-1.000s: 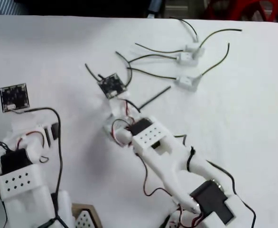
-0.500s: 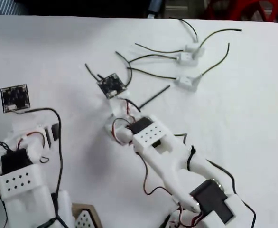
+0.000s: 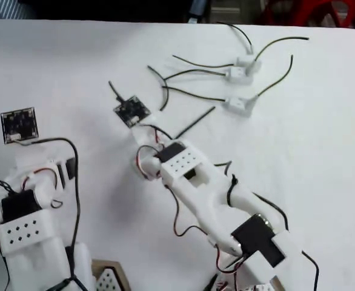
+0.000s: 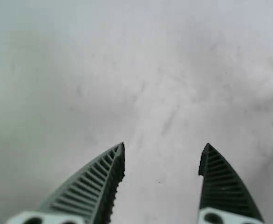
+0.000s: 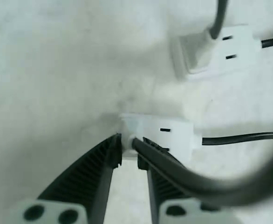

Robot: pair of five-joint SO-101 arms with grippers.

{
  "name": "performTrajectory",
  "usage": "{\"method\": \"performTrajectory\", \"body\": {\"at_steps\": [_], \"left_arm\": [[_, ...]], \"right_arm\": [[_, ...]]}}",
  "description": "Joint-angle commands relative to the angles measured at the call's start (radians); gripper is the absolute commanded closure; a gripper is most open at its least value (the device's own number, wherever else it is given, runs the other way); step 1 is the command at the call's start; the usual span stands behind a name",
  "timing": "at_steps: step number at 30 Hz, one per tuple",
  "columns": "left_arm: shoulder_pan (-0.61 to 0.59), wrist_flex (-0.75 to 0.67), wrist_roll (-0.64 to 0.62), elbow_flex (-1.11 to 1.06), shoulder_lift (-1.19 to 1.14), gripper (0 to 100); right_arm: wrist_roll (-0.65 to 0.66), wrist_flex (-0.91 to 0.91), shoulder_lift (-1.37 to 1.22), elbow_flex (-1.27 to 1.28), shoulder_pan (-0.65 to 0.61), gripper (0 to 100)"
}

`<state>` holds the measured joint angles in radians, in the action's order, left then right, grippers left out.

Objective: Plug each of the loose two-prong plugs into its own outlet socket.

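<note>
The white connector block [image 5: 157, 135] is pinched by the right gripper [image 5: 127, 142]; the two-slot outlet socket [image 5: 218, 49] lies just ahead. The left gripper [image 4: 162, 158] is spread, farther off.

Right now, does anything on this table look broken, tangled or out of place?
Nothing looks broken or spilled. One oddity: the right claw pinches a white block by its edge only, and a black cord arches back across the claw. Farther off, the cords of three white outlets splay every way.
</note>
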<state>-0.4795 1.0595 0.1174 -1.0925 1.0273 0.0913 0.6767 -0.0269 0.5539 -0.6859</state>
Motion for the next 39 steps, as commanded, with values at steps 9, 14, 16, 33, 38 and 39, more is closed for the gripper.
{"method": "performTrajectory", "body": {"at_steps": [9,14,16,33,38,39], "left_arm": [[-0.01,-0.018,-0.003,0.006,0.018,74],[-0.005,-0.018,-0.003,0.006,0.018,74],[-0.005,-0.018,-0.003,0.006,0.018,74],[0.209,-0.012,0.002,0.04,0.021,75],[0.259,-0.018,0.077,0.069,0.021,90],[0.272,-0.018,0.094,0.072,0.021,93]], "right_arm": [[0.015,0.033,0.005,-0.051,-0.002,96.1],[0.008,0.219,0.153,-0.123,0.001,78.8],[0.008,0.275,0.239,-0.135,-0.001,78.9],[0.012,0.348,0.888,0.236,0.254,98.1],[0.014,0.262,1.067,0.431,0.323,98.1],[0.014,0.246,1.106,0.468,0.332,98.1]]}}
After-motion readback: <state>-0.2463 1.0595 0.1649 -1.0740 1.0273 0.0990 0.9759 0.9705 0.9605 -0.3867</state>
